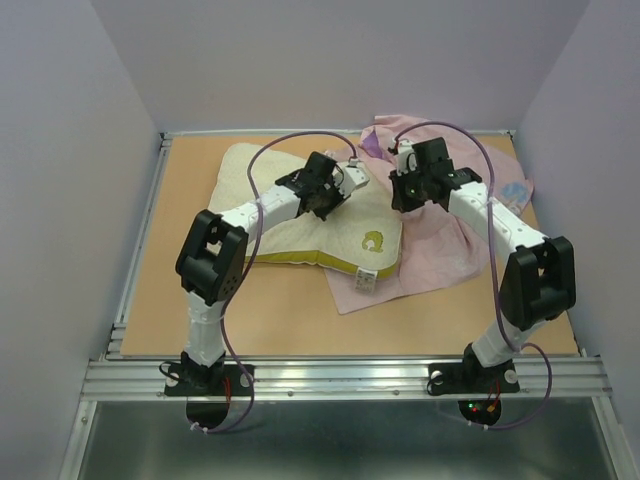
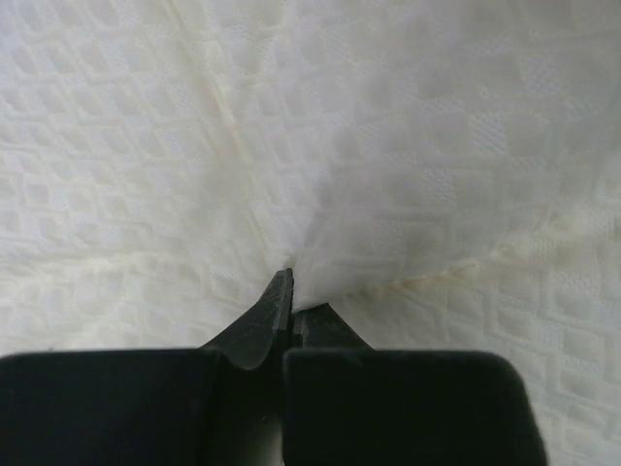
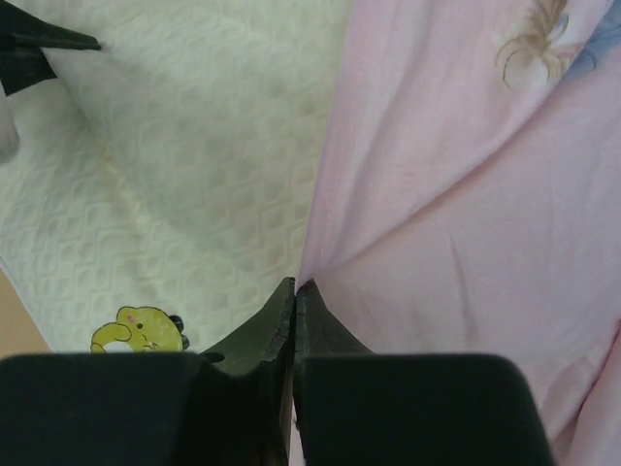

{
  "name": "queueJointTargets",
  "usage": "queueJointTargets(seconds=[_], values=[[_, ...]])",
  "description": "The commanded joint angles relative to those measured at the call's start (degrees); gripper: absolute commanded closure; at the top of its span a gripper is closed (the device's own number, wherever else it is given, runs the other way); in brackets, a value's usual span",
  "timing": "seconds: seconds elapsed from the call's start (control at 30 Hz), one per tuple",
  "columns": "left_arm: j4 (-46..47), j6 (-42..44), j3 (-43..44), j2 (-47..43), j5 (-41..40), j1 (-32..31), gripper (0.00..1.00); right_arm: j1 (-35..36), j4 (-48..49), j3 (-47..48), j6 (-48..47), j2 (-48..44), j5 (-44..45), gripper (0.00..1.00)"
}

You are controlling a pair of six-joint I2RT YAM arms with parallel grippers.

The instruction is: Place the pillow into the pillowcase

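The cream-white pillow lies flat on the table, its yellow logo near its right end. That end rests on the pale pink pillowcase, which is spread and bunched to the right. My left gripper sits over the pillow's middle. In the left wrist view it is shut on a pinched-up fold of the pillow. My right gripper is at the pillow's right edge. In the right wrist view it is shut on the pillowcase at its edge, beside the pillow.
The wooden table is bounded by purple walls at the back and sides and an aluminium rail at the near edge. Purple cables loop above both arms. A printed figure shows on the pink fabric.
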Motion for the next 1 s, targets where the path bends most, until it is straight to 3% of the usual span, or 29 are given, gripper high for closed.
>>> queueJointTargets(seconds=[0.0, 0.03, 0.07, 0.1, 0.13, 0.17, 0.2, 0.27, 0.5, 0.7, 0.77, 0.97], values=[[6.67, -13.92, 1.28, -1.46, -2.98, 1.97, 1.0, 0.35, -0.64, 4.29, 3.05, 1.16, 1.19, 0.9], [4.83, -16.02, 1.81, -1.54, 1.9, 2.59, 0.91, 0.26, -0.81, 4.29, 3.4, 1.26, 1.72, 0.6], [4.12, -16.47, 1.9, -2.33, 7.0, 3.64, 0.87, 0.09, -1.34, 3.95, 3.84, 0.82, 3.12, 0.43], [3.68, -16.39, 1.64, -3.21, 9.4, 4.0, 0.83, -0.18, -1.52, 3.59, 4.02, 0.29, 3.65, 0.32], [2.8, -13.95, 1.29, -4.09, 11.6, 4.18, 0.72, -0.79, -1.95, 3.24, 3.94, -0.23, 3.92, 0.17], [2.45, -12.1, 0.68, -6.7, 13.19, 4.18, 0.65, -1.49, -2.13, 2.8, 3.85, -1.02, 4.18, 0.14], [2.18, -9.39, -0.81, -8.21, 16.86, 4.18, 0.61, -3.41, -2.48, 1.93, 3.93, -1.81, 4.01, 0.14], [-0.1, -0.46, -2.57, -12.42, 20.65, 3.92, 0.36, -7.01, -3.71, 0.78, 3.85, -4.53, 2.18, 0.14], [-9.15, 22.77, -6.36, -19.47, 21.29, -1.44, 0.33, -8.97, -6.09, -9.93, 1.74, -12.19, -3.89, 0.31], [-8.46, 30.45, -12.77, -20.44, 17.43, -9.16, 0.32, -8.97, -3.37, -18.28, 4.02, -11.93, -7.85, 0.34], [-6.79, 32.47, -14.79, -20.01, 16.99, -10.66, 0.01, -8.97, -0.66, -19.87, 4.02, -11.66, -6.98, 0.34], [1.99, 35.46, -20.59, -16.68, 10.41, -14.54, 0.01, -9.06, 3.57, -21.89, 5.78, -9.2, -6.63, 0.35]])
